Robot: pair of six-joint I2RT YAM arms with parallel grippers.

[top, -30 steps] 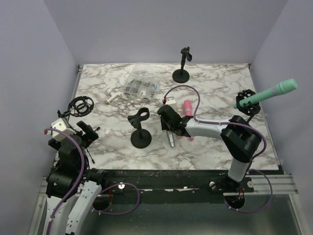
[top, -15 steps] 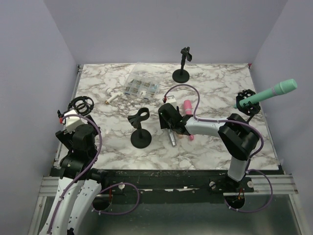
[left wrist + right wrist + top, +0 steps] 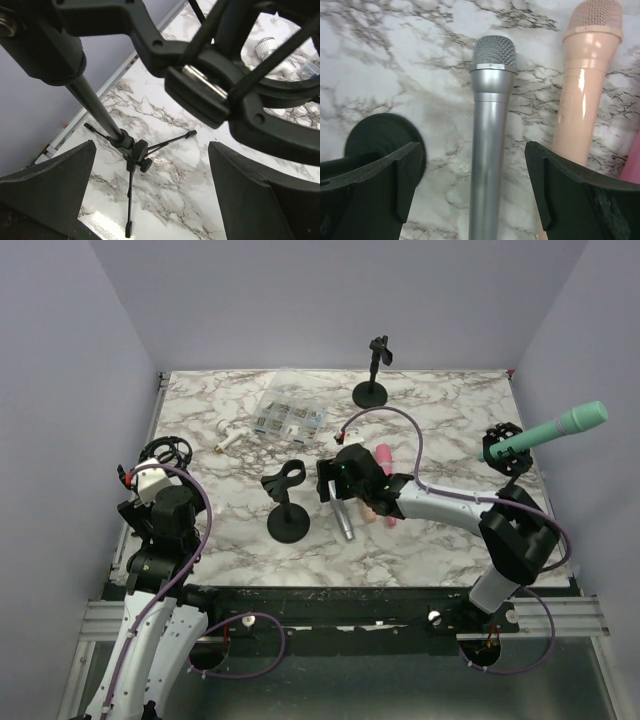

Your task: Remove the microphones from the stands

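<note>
— What is kept in the clear box (image 3: 290,416)?
— Small parts are seen in its compartments; their kind cannot be made out.
— Where is the green microphone (image 3: 548,430)?
— It is shown only from above, seated tilted in the stand (image 3: 512,462) at the right edge of the table (image 3: 450,410), touched by neither arm.
— And the wrist views?
— The right gripper (image 3: 472,165) is spread wide astride a silver microphone (image 3: 487,125), with nothing gripped and a peach microphone (image 3: 582,100) alongside. The left gripper (image 3: 150,185) is likewise parted and unladen, above a tripod (image 3: 131,150).

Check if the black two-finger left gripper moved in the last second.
Yes. The left gripper swung rightward and away, toward the black ring-shaped shock mount, fixed at the left edge of the table.
</note>
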